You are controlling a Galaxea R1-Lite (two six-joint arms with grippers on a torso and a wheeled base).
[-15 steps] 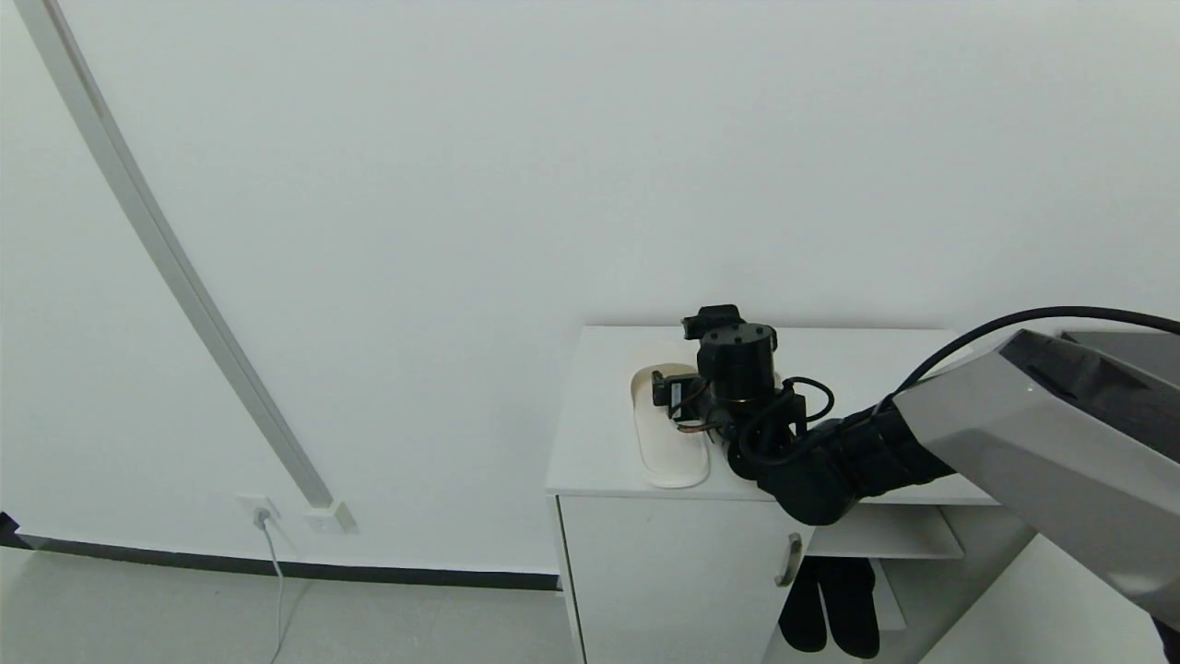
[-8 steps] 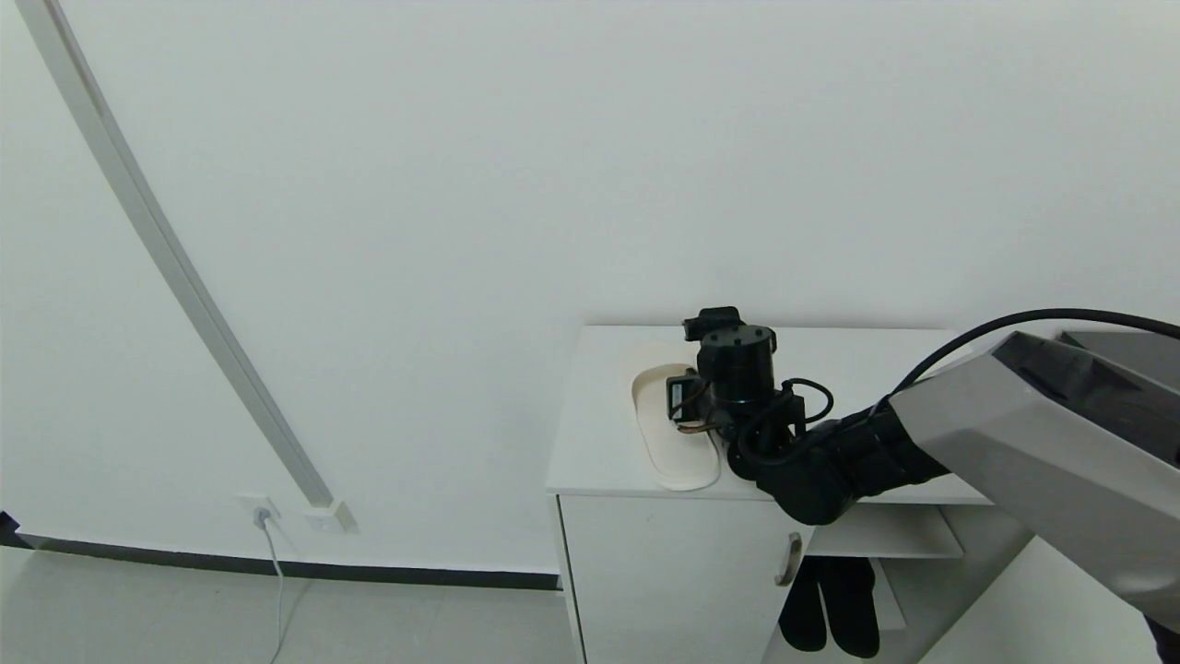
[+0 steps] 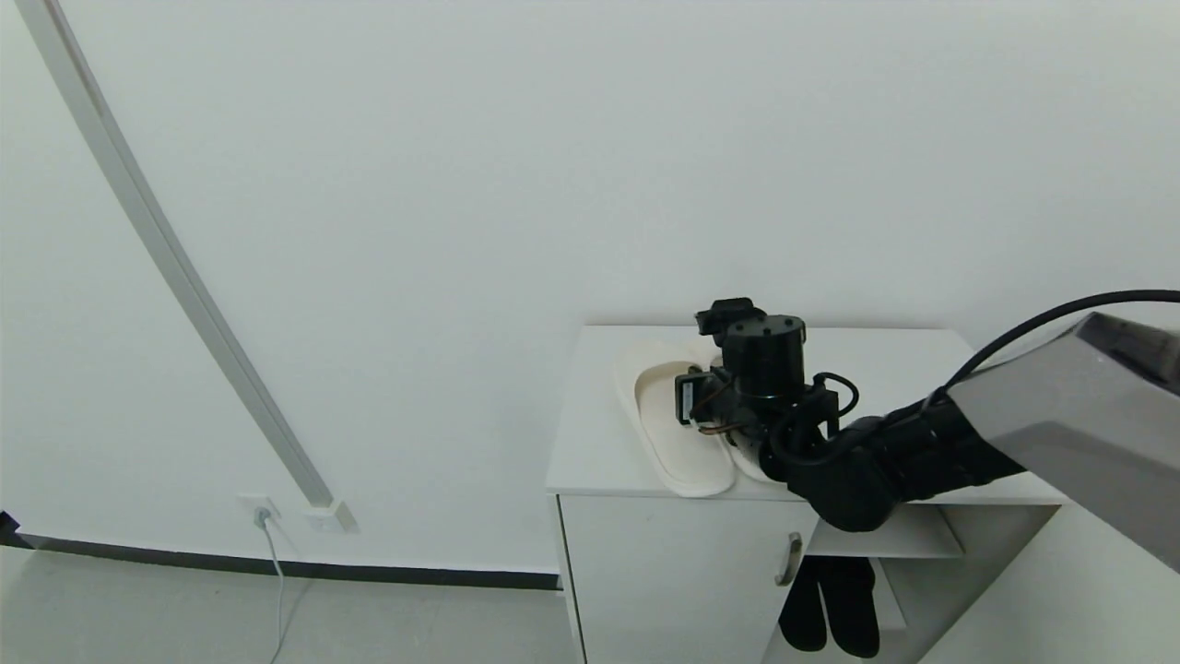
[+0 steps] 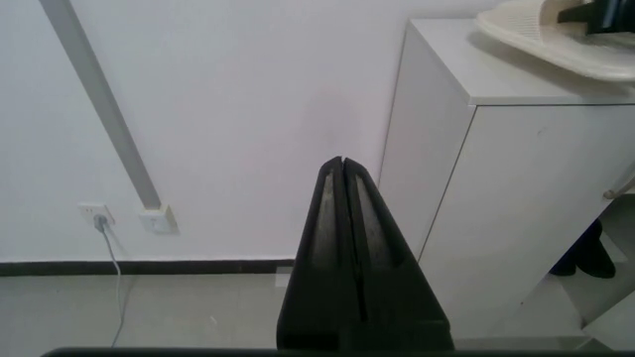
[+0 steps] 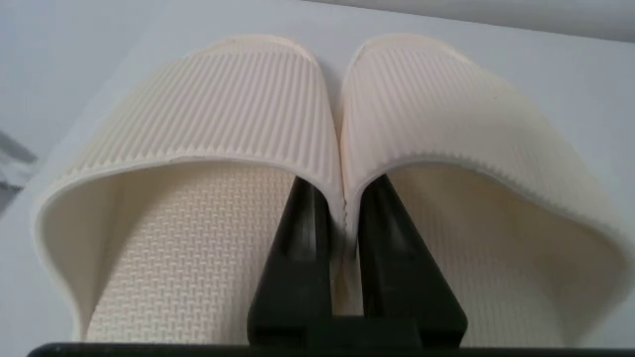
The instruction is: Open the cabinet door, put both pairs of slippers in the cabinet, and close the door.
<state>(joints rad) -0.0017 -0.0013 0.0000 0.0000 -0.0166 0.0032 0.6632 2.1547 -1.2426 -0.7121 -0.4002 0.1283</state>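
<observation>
Right pincer (image 5: 344,203) clamping nearly closed on inner walls of cream slippers (image 5: 228,119) at cabinet (image 3: 599,443) front edge. Left pincer (image 4: 343,174) hanging closed, empty.

Behind the work you see a plain white wall (image 3: 479,166) crossed by a slanting grey cable trunking strip (image 3: 169,249). At its foot sit a small white junction box (image 3: 330,517) and a white wall socket (image 3: 255,506), whose thin white cable (image 3: 278,581) drops past the black skirting strip (image 3: 369,574) to the pale floor (image 3: 138,609).

Pair of cream slippers (image 3: 675,435) atop white cabinet (image 3: 592,447)
</observation>
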